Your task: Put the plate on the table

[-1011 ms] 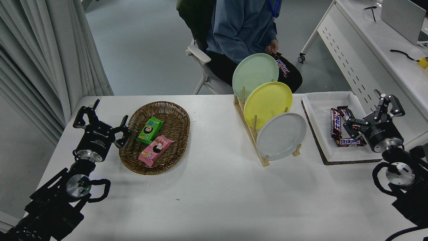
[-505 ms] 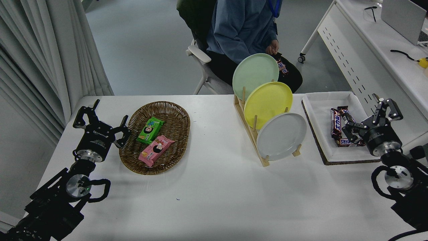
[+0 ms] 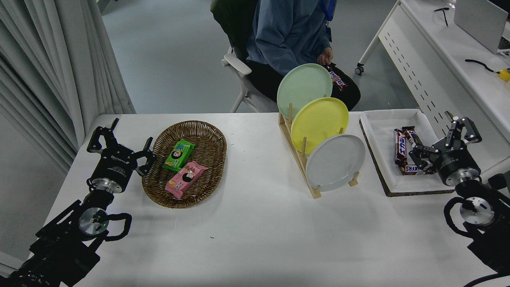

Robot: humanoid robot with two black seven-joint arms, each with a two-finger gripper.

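Right gripper (image 3: pixel 442 139) jaws spread, empty, over tray (image 3: pixel 382 119). Risk: grabbing grey plate (image 3: pixel 335 162) may topple rack (image 3: pixel 297 155) and neighbouring plates.

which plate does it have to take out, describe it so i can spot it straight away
Find the wooden rack standing right of centre on the white table, with three plates on edge. The plate is the front one, nearest the robot: plain light grey, unlike the yellow plate and pale green plate behind it.
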